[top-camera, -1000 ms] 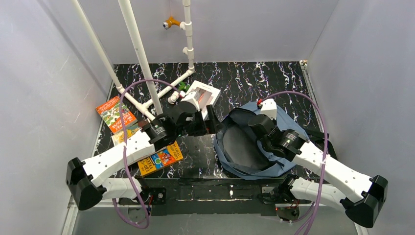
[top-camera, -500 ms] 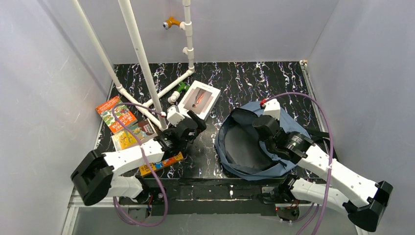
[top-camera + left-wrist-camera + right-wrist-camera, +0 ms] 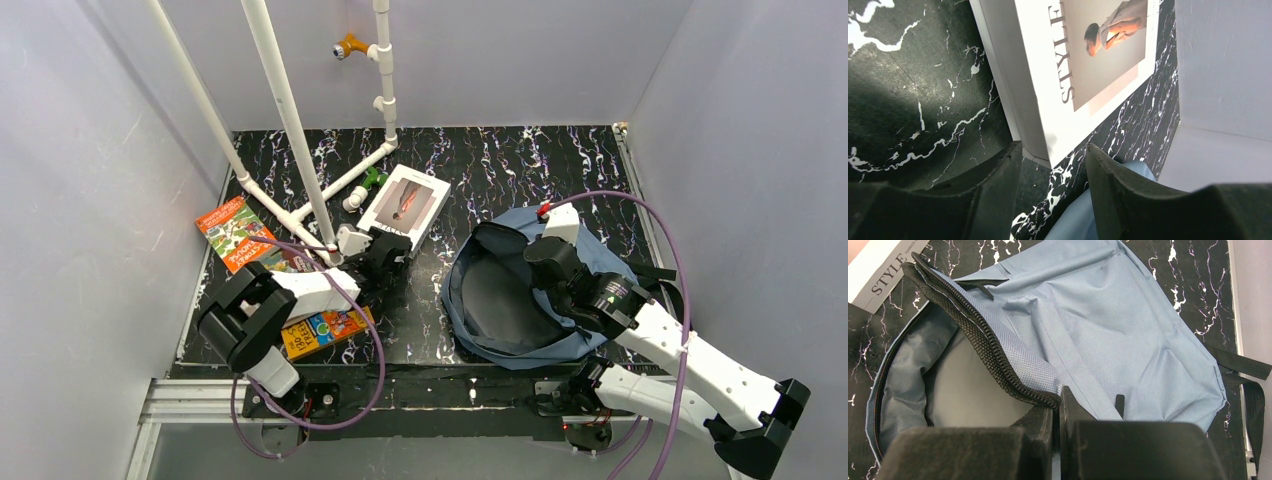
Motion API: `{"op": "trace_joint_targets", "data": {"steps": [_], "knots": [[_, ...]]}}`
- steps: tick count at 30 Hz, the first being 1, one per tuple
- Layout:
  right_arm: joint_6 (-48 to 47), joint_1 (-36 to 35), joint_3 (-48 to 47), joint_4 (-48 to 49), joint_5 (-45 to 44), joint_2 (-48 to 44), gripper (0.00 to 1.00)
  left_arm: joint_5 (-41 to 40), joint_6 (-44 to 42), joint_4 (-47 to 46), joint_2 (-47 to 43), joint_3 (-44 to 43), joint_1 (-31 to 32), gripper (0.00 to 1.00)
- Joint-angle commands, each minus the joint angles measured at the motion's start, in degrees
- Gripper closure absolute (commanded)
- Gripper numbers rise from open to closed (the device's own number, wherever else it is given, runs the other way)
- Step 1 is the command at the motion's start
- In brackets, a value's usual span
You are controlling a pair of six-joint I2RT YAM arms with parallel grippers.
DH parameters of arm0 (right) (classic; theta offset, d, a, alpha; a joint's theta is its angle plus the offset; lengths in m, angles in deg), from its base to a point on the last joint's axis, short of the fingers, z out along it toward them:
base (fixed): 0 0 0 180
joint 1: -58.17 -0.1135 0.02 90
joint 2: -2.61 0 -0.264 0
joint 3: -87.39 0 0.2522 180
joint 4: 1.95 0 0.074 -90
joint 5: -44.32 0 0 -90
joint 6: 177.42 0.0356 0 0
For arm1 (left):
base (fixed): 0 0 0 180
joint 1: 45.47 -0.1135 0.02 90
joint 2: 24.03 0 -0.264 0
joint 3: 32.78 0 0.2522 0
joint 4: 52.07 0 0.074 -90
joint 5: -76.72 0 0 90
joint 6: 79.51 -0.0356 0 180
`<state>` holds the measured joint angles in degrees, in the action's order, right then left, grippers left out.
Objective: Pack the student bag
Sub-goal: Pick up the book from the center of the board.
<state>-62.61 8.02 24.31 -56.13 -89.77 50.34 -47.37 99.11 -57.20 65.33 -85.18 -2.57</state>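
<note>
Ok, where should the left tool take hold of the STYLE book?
Probably at its near corner, coming in low from the robot's side. The STYLE book lies flat on the table, so only its thick white edge offers a bite, and that corner sits right in front of the left tool, between its parted fingers.

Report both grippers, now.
Left gripper: open, astride the book corner, not gripping.
Right gripper: shut on the bag, at its zipper edge.
</note>
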Motion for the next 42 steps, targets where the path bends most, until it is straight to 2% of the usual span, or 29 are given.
{"op": "trace_joint_targets", "data": {"steps": [1, 3, 6, 9, 12, 13, 18, 24, 27, 29, 31, 35, 36, 37, 39, 41, 42], "knots": [[-1.2, 0.4, -0.8, 2.9, -1.4, -0.5, 0.99, -2.2, 4.2, -3.8, 2.4, 0.1, -0.7, 0.53], [-1.3, 0.4, -0.6, 3.2, -1.3, -0.4, 0.99, -2.5, 4.6, -4.5, 3.7, -0.1, -0.8, 0.56], [-1.4, 0.4, -0.5, 3.5, -1.3, -0.5, 0.99, -3.0, 5.6, -6.1, 5.3, 0.3, -1.2, 0.70], [-1.5, 0.4, -0.6, 3.3, -1.4, -0.5, 0.99, -3.0, 5.5, -7.8, 6.4, 0.3, -1.4, 0.76], [-1.5, 0.4, -0.7, 3.3, -1.5, -0.5, 0.99, -2.3, 4.4, -8.9, 6.7, 0.4, -1.4, 0.98], [-1.5, 0.4, -0.8, 3.1, -1.5, -0.5, 0.97, -1.9, 3.6, -9.0, 6.3, 0.5, -1.4, 1.00], [-2.8, 0.4, -1.7, 3.4, 1.9, -0.3, 0.70, 1.2, -3.9, -8.8, 0.1, 0.3, -1.5, 1.00], [-9.8, 0.4, -3.2, 9.3, 20.7, 2.9, 0.27, 2.7, -3.1, -6.5, -6.4, 0.7, -1.4, 1.00], [-6.1, 0.4, -7.7, 9.8, 26.6, 7.2, 0.16, 4.3, -1.0, -4.8, -7.6, 0.1, -1.5, 1.00], [-0.4, 0.6, -9.4, 12.1, 27.7, 8.9, 0.03, 5.4, -0.1, -4.2, -7.8, -0.5, -1.4, 1.00], [6.4, 2.2, -10.9, 14.2, 29.1, 10.9, 0.02, 6.0, 1.1, -3.6, -7.8, -0.9, -1.5, 1.00], [15.5, 9.6, -13.2, 19.7, 41.2, 17.4, 0.02, 7.2, 2.1, -2.8, -7.8, -1.3, -1.4, 1.00], [24.4, 21.2, -10.5, 27.6, 55.5, 24.5, 0.02, 8.2, 2.6, -2.3, -8.1, -1.5, -1.5, 1.00], [27.4, 24.6, -8.3, 33.3, 60.4, 27.4, 0.02, 8.6, 2.6, -2.1, -8.2, -1.7, -1.4, 1.00], [31.1, 28.9, -7.3, 42.6, 68.1, 35.9, 0.02, 10.3, 3.7, -1.8, -8.1, -1.7, -1.4, 1.00], [30.2, 30.5, -9.3, 44.9, 69.1, 42.4, 0.02, 11.3, 6.5, -1.8, -8.0, -1.0, -1.5, 1.00], [31.1, 31.2, -10.8, 47.1, 73.9, 48.2, 0.02, 9.1, 5.1, -1.6, -8.8, -0.8, -1.4, 1.00]]}}
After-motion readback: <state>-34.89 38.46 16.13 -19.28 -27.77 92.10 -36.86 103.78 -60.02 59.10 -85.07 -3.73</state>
